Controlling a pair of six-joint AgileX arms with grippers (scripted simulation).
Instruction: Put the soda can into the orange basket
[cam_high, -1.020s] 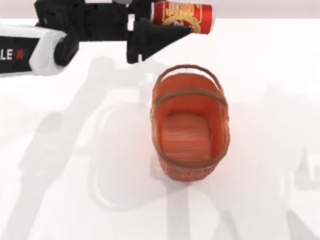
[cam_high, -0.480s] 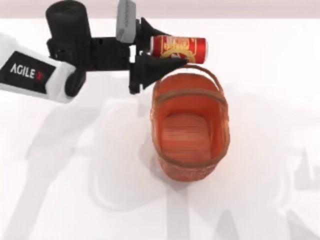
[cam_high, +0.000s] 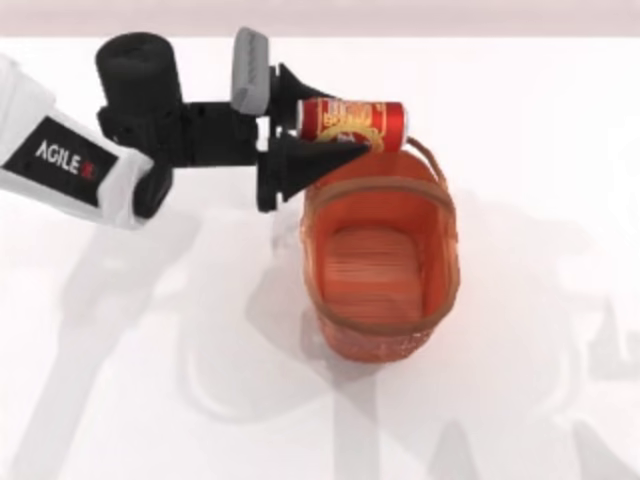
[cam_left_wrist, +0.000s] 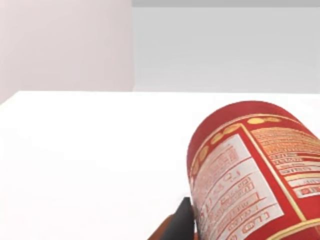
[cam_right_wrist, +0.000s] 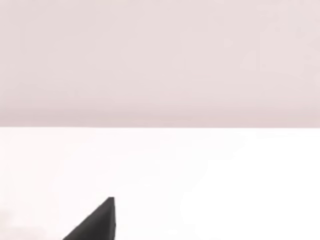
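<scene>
The soda can (cam_high: 352, 122) is red with a gold and white label and lies on its side in the air. My left gripper (cam_high: 335, 120) is shut on it, with one black finger (cam_high: 310, 160) on its near side. The can hangs just over the far rim of the orange basket (cam_high: 445, 280), beside the arched brown handle (cam_high: 380, 185). In the left wrist view the soda can (cam_left_wrist: 250, 175) fills the frame's corner, with a black fingertip (cam_left_wrist: 182, 222) pressed against it. My right gripper (cam_right_wrist: 100, 222) shows only as a dark tip over white table and is out of the top view.
The woven basket stands upright near the middle of the white table (cam_high: 150, 380). A pale wall (cam_left_wrist: 65, 45) rises beyond the table's far edge.
My left arm has carried the can from the far edge of the table toward the near side and slightly left. The can now hangs over the basket's far rim.
</scene>
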